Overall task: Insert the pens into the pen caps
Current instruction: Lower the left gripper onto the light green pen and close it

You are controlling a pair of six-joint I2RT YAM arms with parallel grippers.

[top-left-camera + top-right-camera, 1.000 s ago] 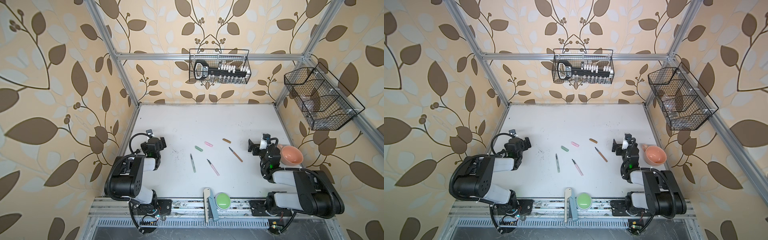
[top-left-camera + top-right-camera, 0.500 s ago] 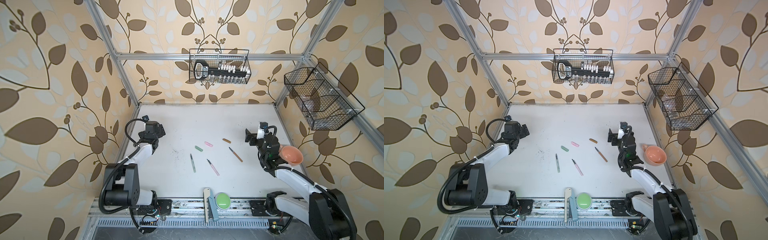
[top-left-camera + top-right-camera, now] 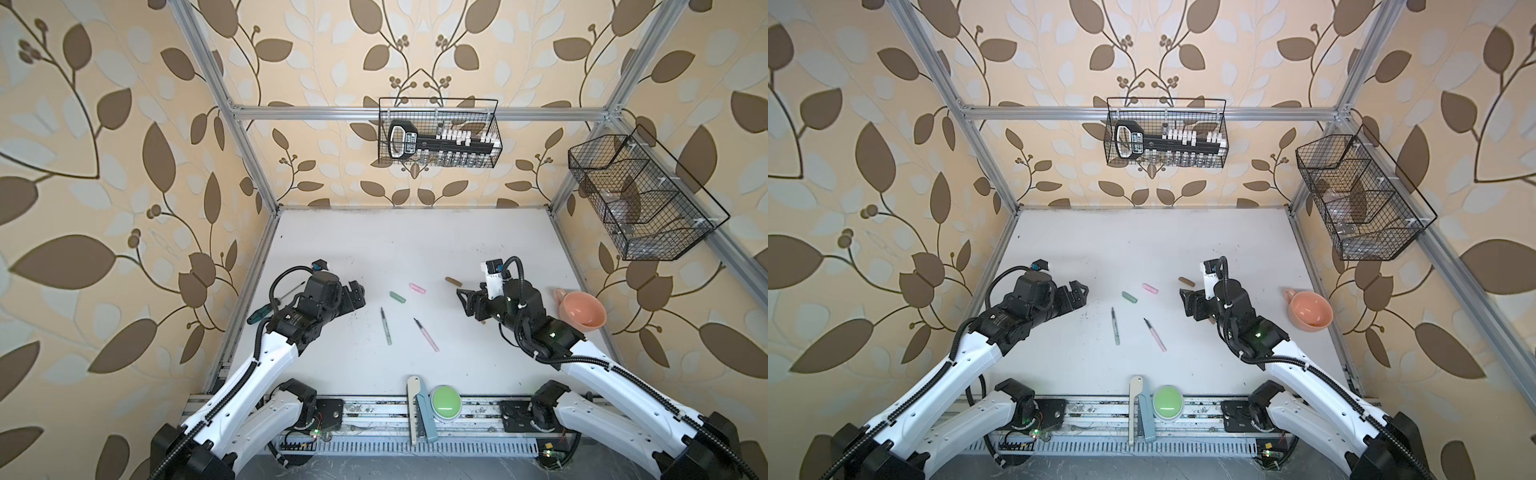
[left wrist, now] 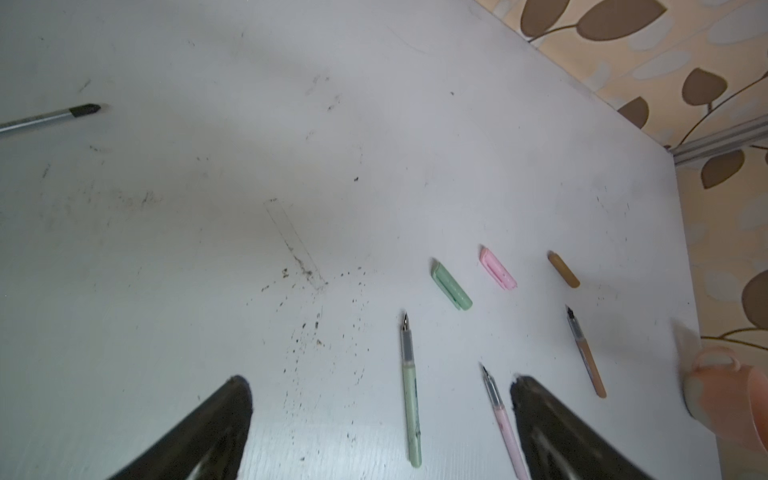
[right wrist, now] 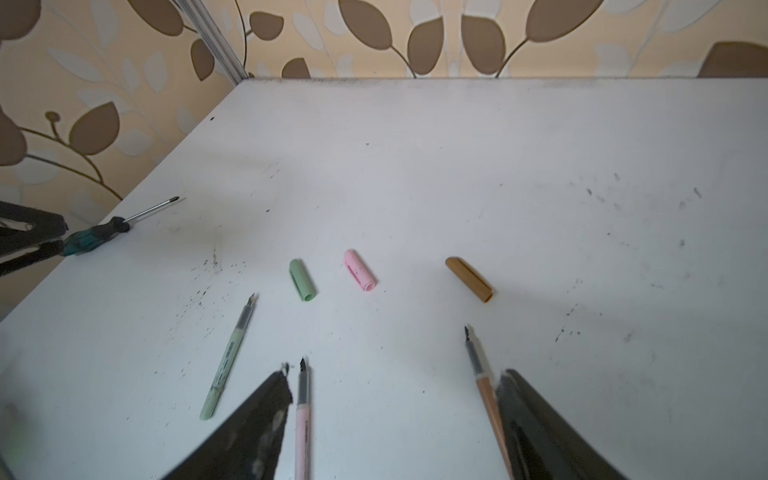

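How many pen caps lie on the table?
3, in a row across a top view: green cap at left, pink cap in the middle, brown cap at right. None seems hidden.

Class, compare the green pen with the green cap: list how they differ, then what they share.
The green pen is long and slim; the green cap is short and stubby.
The pen ends in a dark pointed tip; the cap is green all over.
Shared: both are pale green and lie flat on the table, not touching.
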